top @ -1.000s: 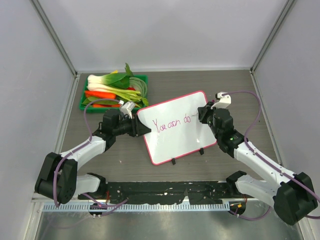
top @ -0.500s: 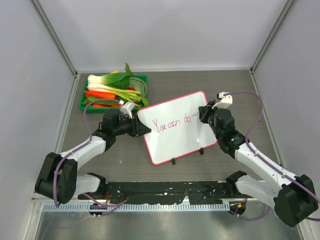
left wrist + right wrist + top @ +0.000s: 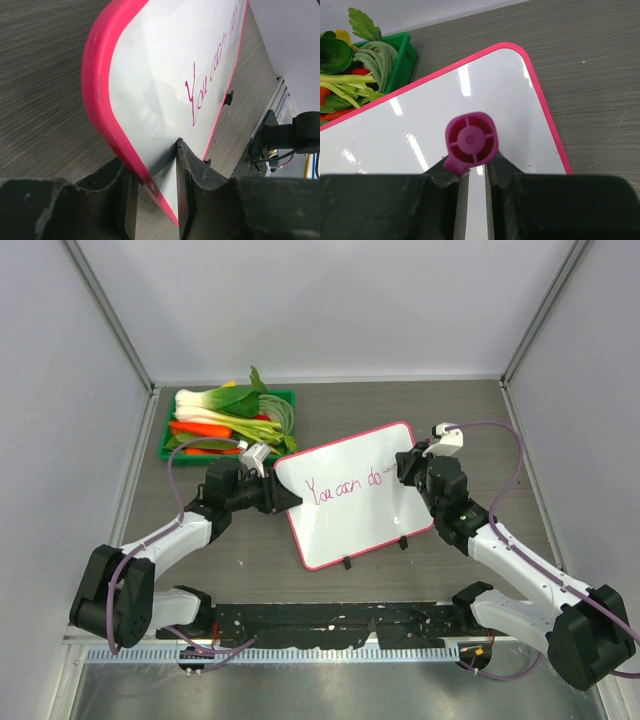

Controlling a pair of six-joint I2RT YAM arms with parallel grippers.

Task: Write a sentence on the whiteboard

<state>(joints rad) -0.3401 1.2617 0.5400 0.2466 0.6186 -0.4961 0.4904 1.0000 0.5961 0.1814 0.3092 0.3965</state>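
Glossy white rectangular whiteboard with a pink-red frame sits mid-table, on the grey wood-grain table. The left gripper pinches its left edge. The right gripper clamps a pink-purple marker at the end of the pink cursive sentence, which reads "You can do". A green plastic tray of vegetables sits near the far-left corner.

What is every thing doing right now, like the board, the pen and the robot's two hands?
Glossy white whiteboard with pink-red frame: clamped at its left edge, partly written on.
Pink-purple handwritten sentence: unfinished, reads "You can do".
Left gripper: shut on the whiteboard's edge.
Right gripper: shut on the pink-purple plastic marker.
Marker: held over the board, tip hidden.
Green plastic tray: full of vegetables.
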